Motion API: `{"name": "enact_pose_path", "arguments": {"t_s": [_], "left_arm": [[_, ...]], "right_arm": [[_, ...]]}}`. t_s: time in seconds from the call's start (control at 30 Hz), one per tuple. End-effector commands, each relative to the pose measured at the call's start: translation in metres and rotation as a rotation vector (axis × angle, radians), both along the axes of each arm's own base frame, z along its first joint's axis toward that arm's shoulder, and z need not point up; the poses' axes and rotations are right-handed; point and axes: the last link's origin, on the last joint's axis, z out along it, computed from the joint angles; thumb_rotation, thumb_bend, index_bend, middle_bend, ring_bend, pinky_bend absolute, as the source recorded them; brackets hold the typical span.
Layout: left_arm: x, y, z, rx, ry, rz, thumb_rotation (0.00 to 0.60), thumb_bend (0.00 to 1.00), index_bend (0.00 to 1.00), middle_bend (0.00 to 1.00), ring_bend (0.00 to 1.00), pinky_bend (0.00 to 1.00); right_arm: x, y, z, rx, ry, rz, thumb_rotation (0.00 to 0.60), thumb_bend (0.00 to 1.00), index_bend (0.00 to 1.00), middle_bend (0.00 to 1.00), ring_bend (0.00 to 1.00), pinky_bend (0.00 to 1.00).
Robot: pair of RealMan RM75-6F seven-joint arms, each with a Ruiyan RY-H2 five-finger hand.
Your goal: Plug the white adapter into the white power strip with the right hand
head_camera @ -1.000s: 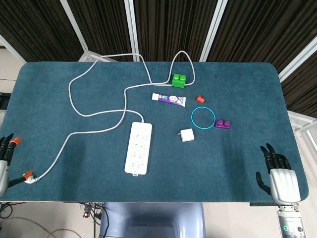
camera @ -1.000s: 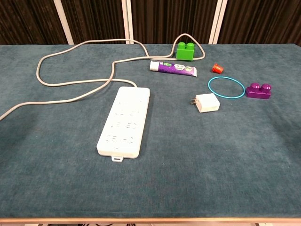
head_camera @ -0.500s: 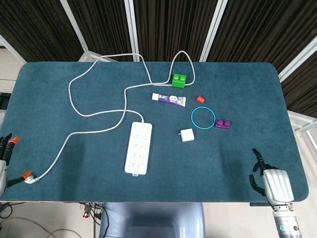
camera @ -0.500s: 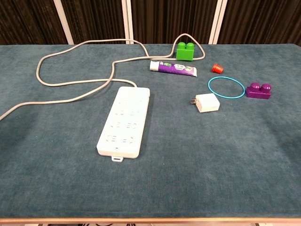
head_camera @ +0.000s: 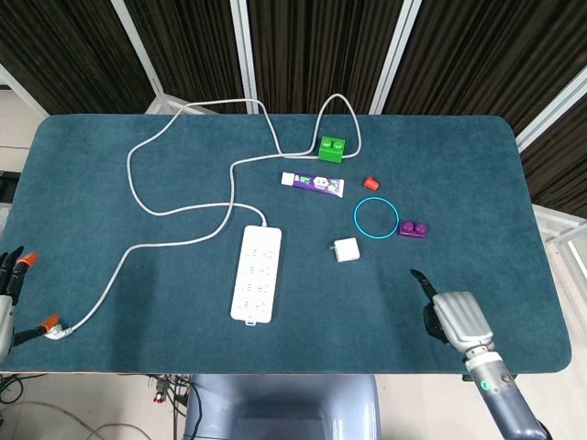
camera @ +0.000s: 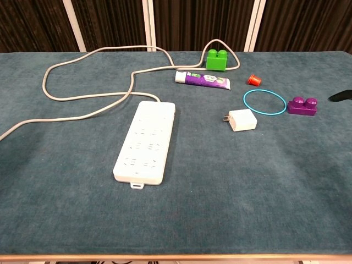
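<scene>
The adapter [head_camera: 346,249] lies flat on the worktop [head_camera: 110,330], prongs toward the strip [head_camera: 256,274], with bare cloth between them. Just beyond it lie a ring [head_camera: 376,218] and a purple block [head_camera: 413,229]. The right robot hand [head_camera: 449,316] hovers near the front edge, holding nothing, fingers mostly hidden; chest view shows one dark fingertip [camera: 341,96]. The left robot hand [head_camera: 11,298] is cropped; it is wide open.

Adapter [head_camera: 347,249] right of power strip [head_camera: 256,286], ring [head_camera: 376,218] just behind it, block [head_camera: 413,229] beside ring.
</scene>
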Motion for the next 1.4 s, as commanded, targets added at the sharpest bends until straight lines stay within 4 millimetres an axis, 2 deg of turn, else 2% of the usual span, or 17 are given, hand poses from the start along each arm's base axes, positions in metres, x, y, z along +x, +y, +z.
{"name": "enact_pose_path", "arguments": {"t_s": [0.03,0.3,0.67,1.03,1.4], "left_arm": [[0.000,0.001,-0.001,-0.003,0.002,0.000,0.600,0.10,0.12,0.00,0.00,0.00],[-0.001,0.001,0.000,0.001,0.003,0.004,0.600,0.10,0.12,0.00,0.00,0.00],[-0.003,0.003,0.001,0.004,-0.001,0.011,0.600,0.10,0.12,0.00,0.00,0.00],[-0.003,0.003,0.002,0.007,-0.002,0.013,0.600,0.10,0.12,0.00,0.00,0.00],[-0.003,0.003,0.003,0.015,-0.002,0.016,0.600,0.10,0.12,0.00,0.00,0.00]], "right_arm": [[0.024,-0.021,-0.012,0.072,0.004,0.011,0.600,0.81,0.08,0.83,0.86,0.80],[0.056,-0.043,-0.048,0.161,0.030,0.011,0.600,0.81,0.08,0.83,0.86,0.80],[0.080,-0.070,-0.085,0.181,0.059,-0.027,0.600,0.82,0.08,0.83,0.86,0.80],[0.097,-0.093,-0.104,0.148,0.083,-0.057,0.600,0.82,0.08,0.83,0.86,0.80],[0.094,-0.105,-0.113,0.145,0.109,-0.100,0.600,0.82,0.08,0.83,0.86,0.80]]}}
